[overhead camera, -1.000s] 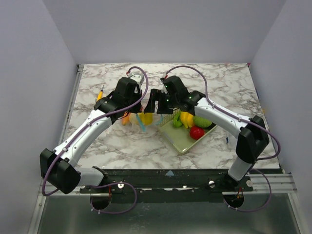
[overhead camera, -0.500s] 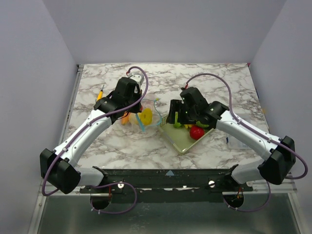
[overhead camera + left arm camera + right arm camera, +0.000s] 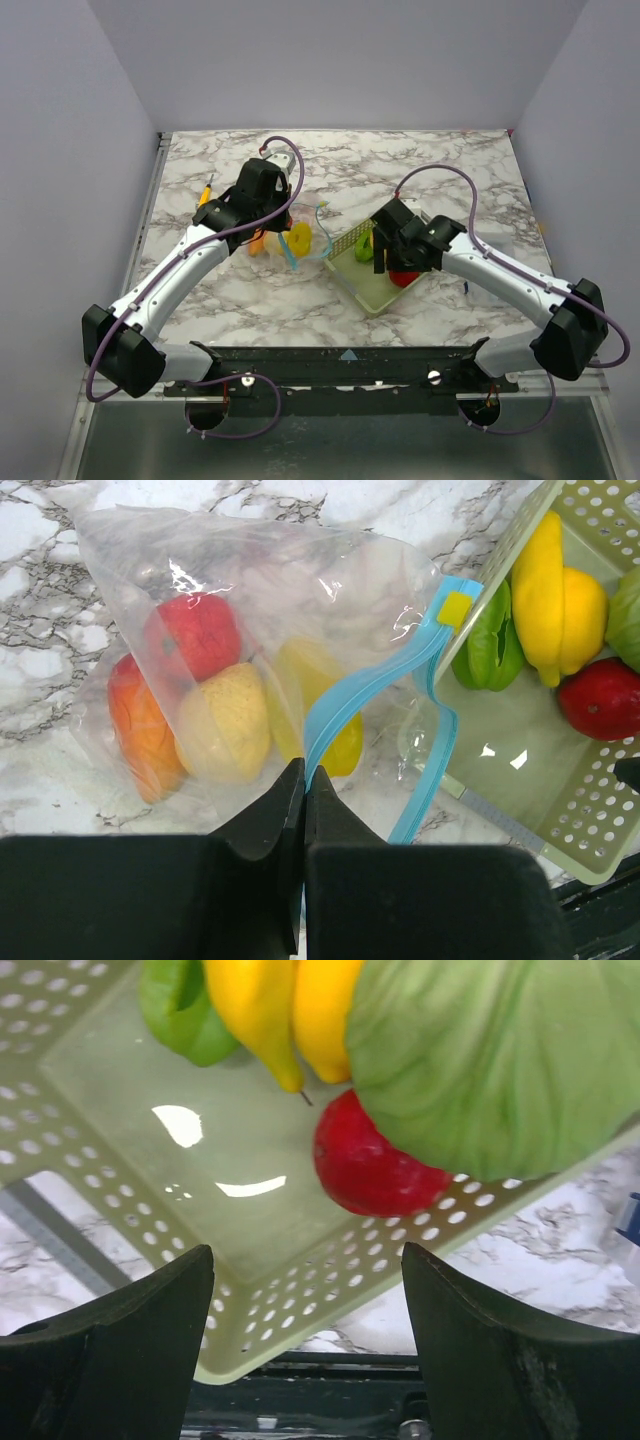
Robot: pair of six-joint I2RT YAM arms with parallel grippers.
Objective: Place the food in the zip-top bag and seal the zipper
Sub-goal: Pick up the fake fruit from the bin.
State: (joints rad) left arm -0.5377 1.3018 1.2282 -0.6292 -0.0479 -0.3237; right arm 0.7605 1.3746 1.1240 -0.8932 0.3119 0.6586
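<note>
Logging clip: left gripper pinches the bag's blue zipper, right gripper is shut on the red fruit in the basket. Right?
No: right wrist view shows the right gripper open above the red fruit in the basket. The left gripper pinches the zipper.

We log a white marble-pattern bench (image 3: pixel 455 170). A pale yellow-green perforated basket (image 3: pixel 362 285) sits right of centre, turned at an angle, toward the near edge. A thin yellow-orange stick (image 3: pixel 207 190), maybe a pencil, lies by the left edge. A small blue item (image 3: pixel 467 288), too small to identify, lies near the basket on its right-edge side.
</note>
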